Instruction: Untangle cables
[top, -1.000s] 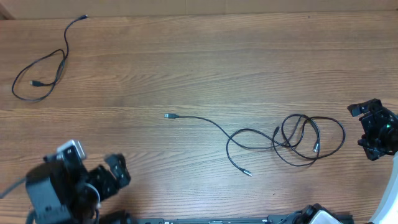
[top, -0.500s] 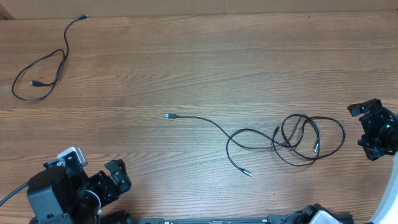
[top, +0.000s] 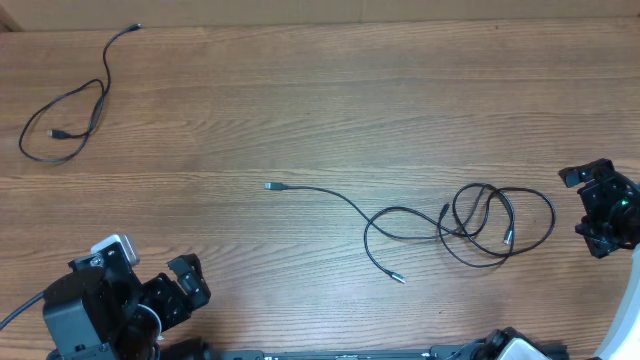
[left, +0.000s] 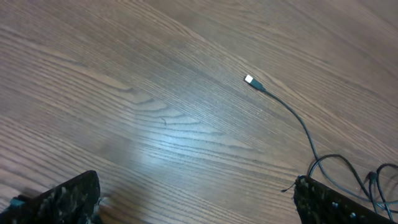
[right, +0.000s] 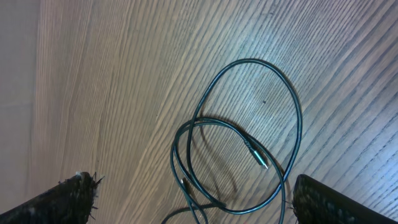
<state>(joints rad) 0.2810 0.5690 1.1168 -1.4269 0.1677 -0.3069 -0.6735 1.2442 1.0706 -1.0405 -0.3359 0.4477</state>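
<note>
Tangled cables (top: 480, 222) on the table (top: 300, 120) beside the released right claw (top: 590, 205), left claw (top: 150, 280) likewise released; best pin one loop and draw the free plug end (top: 270, 186) outward slowly

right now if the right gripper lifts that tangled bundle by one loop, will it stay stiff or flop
Likely floppy: the tangled bundle lies in loose curves flat on the table, so it should sag. Probably light, being thin wire. Its crossed loops may drag the far plug end along.
</note>
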